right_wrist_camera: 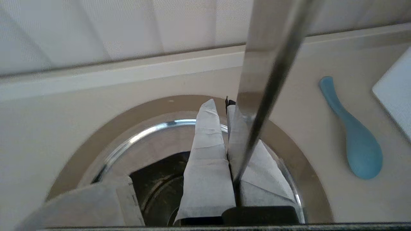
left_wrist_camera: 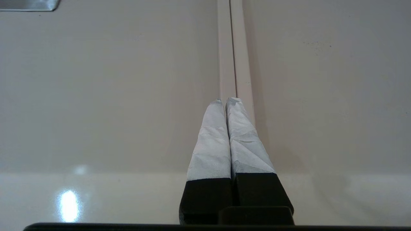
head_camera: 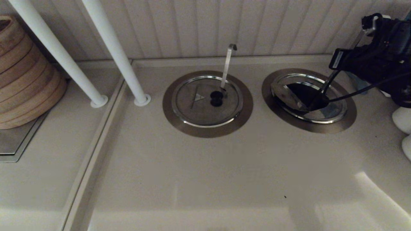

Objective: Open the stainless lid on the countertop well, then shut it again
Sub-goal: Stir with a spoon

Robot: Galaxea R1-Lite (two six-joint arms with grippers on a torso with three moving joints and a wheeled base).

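Right gripper (right_wrist_camera: 221,106) sits over the countertop well (head_camera: 348,118) at right rear, fingers pressed together. Stainless lid (head_camera: 285,94) is tilted, its left edge raised, leaving a dark opening. Left gripper (left_wrist_camera: 228,101), also pinched closed, hovers above the bare counter (left_wrist_camera: 96,96).

Lid (head_camera: 290,96) tilted, well (head_camera: 309,100) part-open.

Beige countertop (head_camera: 205,179) with bamboo steamers (head_camera: 25,73) and blue rice paddle (right_wrist_camera: 354,134).
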